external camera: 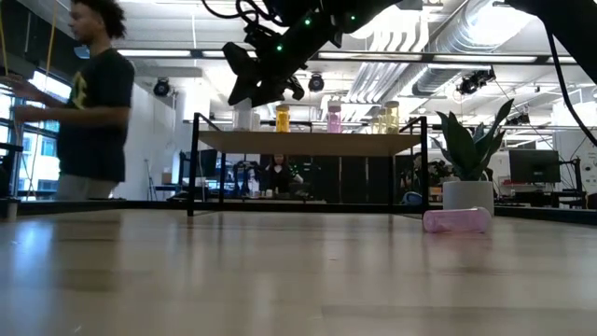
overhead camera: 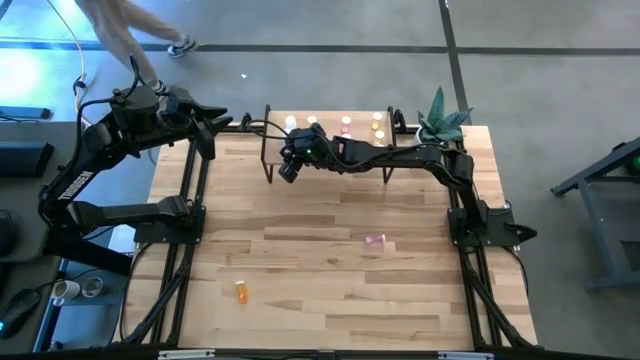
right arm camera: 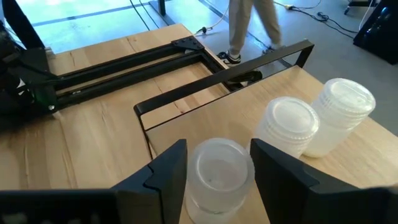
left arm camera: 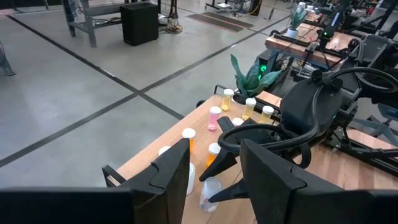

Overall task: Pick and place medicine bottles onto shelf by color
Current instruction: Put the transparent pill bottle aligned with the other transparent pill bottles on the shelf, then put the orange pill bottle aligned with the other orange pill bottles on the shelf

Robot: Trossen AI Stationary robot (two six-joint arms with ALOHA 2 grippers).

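Currently a placing step — the right gripper (right arm camera: 214,163), at the low wood-topped, black-legged shelf's (overhead camera: 330,148) left end, straddles a clear white-capped bottle (right arm camera: 217,171) standing there beside two others, fingers seemingly loosening; next — lift clear without toppling it; left arm waits.

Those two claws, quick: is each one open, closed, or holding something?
Left gripper: partly open, nothing clearly seen between its fingers, parked off the table's far left corner.
Right gripper: over the shelf, fingers around a clear bottle; grip cannot be told.
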